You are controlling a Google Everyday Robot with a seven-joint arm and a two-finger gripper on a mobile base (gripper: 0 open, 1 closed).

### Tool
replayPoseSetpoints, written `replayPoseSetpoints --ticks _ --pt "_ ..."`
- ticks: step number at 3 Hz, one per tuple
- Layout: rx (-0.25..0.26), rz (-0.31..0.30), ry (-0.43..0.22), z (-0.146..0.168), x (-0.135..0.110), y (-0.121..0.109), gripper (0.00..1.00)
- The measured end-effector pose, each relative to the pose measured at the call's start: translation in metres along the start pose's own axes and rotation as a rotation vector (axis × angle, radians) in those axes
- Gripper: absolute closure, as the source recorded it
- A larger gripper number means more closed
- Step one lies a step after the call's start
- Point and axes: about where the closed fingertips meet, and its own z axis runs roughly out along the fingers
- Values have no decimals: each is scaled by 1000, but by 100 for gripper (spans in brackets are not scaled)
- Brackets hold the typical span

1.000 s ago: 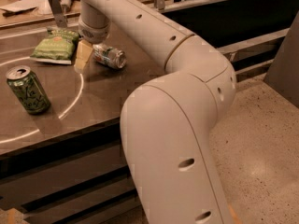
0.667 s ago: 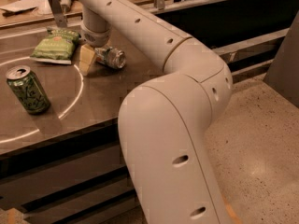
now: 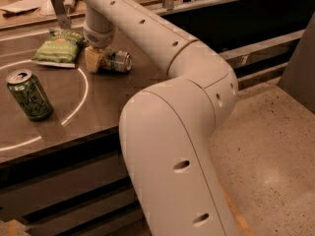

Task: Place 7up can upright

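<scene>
Nearest to the camera, much of the view is filled by the robot's thick cream arm (image 3: 167, 146), which is bent at an elbow and stretched away over a dark surface (image 3: 98, 112). A speckled floor (image 3: 275, 146) is seen to the right of it. Close to the front left of the surface, a dark green patterned can (image 3: 28, 94) is stood upright, just inside a thin white ring (image 3: 84, 90) marked on the top. Further back, the gripper (image 3: 96, 60) is lowered to the surface right against the 7up can (image 3: 118, 61), which is laid on its side with its silver end turned to the right. Whether the gripper is clenched on the can or released cannot be told. Just behind and to the left, a green snack bag (image 3: 58, 47) is laid flat.
</scene>
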Motion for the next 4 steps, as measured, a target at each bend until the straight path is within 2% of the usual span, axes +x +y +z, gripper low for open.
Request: replayPoseSetpoints --ticks 1,2,3,4 --pt "2 -45 -27 -17 -8 -1 86" --pt "-21 -52 -120 -41 -13 -5 100" --pt "-92 -11 -302 -67 -16 -11 100" --pt "-182 42 -517 -90 -17 -13 100"
